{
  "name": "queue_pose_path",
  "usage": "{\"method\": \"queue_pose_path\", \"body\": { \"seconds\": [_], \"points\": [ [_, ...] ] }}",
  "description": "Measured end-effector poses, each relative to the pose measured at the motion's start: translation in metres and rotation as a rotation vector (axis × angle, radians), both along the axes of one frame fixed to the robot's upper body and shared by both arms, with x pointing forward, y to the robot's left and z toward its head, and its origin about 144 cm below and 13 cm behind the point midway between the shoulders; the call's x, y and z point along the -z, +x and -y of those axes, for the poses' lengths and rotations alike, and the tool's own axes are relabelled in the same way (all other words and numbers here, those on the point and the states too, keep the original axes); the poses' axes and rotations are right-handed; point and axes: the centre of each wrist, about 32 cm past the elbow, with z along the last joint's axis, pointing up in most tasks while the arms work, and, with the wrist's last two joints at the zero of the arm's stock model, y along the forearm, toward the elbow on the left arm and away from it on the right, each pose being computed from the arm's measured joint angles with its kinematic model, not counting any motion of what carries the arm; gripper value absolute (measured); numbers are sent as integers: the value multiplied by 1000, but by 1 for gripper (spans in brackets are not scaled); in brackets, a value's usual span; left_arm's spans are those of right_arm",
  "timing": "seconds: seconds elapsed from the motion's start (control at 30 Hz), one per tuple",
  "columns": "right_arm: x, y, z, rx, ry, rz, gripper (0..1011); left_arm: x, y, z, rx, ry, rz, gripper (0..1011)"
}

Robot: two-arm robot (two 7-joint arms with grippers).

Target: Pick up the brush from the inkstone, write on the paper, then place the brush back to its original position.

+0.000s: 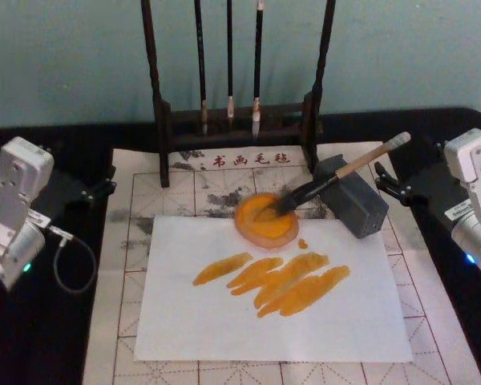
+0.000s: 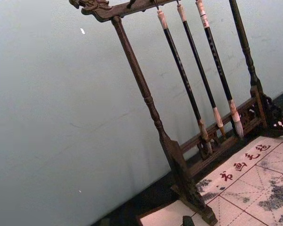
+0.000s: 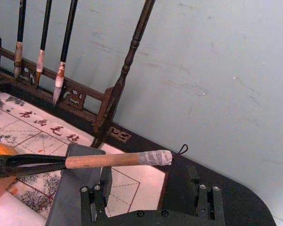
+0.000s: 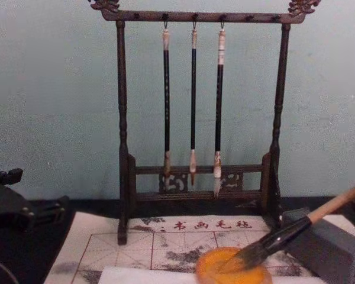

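The left gripper [image 1: 99,186] is held at the frame's left edge, the right gripper [image 1: 387,186] at the right edge, its fingers parted.

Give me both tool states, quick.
Left tool, parked left of the mat: open, empty.
Right tool, right of the mat: open, empty.

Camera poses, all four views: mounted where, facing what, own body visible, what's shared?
Head: high, looking down on the white orange-streaked paper sheet; left end effector and right end effector at the sides.
Chest: low, facing forward at the dark wooden brush rack; left arm at edge.
Left wrist: faces rack and pale wall.
Right wrist: faces the large pale-handled calligraphy brush; own open fingers visible.
Shared: rack in all four.
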Motion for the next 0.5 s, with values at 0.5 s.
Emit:
{"method": "queue_pose_path", "body": {
  "seconds": [0.5],
  "points": [
    [0,1,1,0,7,9,1000,0,0,0,0,0,0,1001]
  ]
}}
